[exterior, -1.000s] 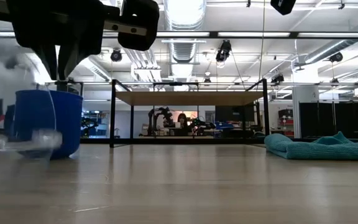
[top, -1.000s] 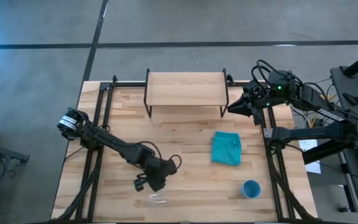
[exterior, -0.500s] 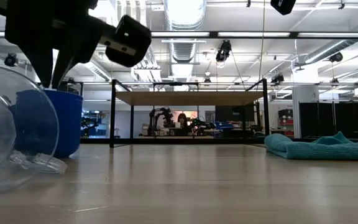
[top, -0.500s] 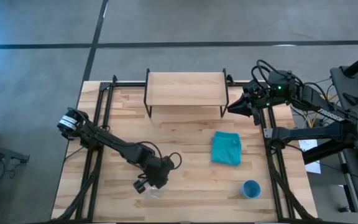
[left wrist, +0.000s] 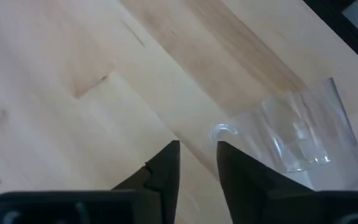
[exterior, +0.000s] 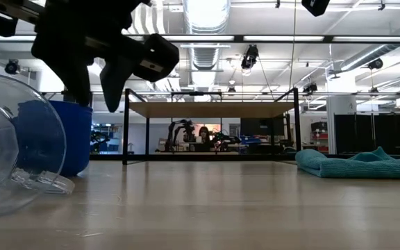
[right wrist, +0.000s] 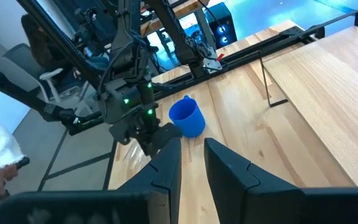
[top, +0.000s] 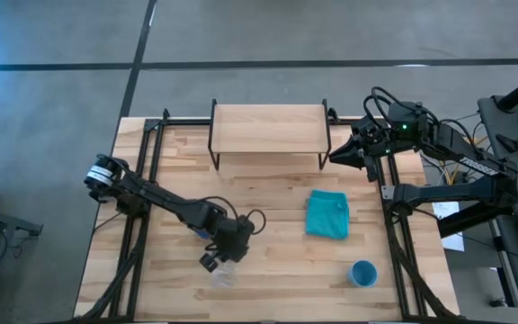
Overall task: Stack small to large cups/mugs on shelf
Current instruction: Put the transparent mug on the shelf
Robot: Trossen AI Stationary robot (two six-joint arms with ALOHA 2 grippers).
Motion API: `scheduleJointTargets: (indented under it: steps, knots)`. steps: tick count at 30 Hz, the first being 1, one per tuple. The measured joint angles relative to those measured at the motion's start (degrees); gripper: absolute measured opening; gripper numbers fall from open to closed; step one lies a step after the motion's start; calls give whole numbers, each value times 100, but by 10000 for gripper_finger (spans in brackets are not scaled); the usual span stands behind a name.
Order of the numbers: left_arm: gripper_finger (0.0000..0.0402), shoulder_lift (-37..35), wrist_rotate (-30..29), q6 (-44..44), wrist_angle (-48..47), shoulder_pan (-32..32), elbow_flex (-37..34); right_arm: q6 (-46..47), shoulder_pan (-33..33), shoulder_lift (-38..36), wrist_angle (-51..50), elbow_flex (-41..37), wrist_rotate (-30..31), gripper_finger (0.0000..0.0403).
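The left claw [top: 216,263] hangs over the near part of the table [top: 277,288]. Its fingers [left wrist: 166,171] stand a narrow gap apart and hold nothing. The clear cup [top: 226,275] lies on its side on the table just beyond the fingertips, apart from them in the left wrist view. In the low view the clear cup [exterior: 9,149] fills the near left corner, below the left claw [exterior: 96,87]. The deep blue mug [exterior: 57,135] stands upright just behind the claw. The teal cloth [top: 327,214] lies to the claw's right, and the light blue cup [top: 363,273] stands further right. The shelf [top: 268,129] stands at the far edge, bare. The right claw [top: 335,155] waits beside the shelf's right end, fingers [right wrist: 166,165] slightly apart, holding nothing.
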Motion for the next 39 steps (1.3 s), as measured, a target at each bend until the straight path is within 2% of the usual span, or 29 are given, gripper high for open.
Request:
scheduleJointTargets:
  steps: [4, 11, 23, 33, 39]
  knots:
    - [100, -57, -1, 76, -10, 1, 2, 0, 0, -2, 0, -23, 0, 66]
    - [100, -180, -26, -736, -268, 15, 2, 0, 0, -2, -48, -293, 0, 66]
    - [100, -404, -23, -1432, -640, 15, 133, 396, 82, 98, 264, -1118, -28, 66]
    - [100, -842, -71, -3107, -949, 24, 214, 302, 1438, 911, 1713, -1311, -11, 66]
    - [100, -1178, -575, -4263, -939, 28, 204, 302, 2175, 1816, 2064, -1073, -2, 66]
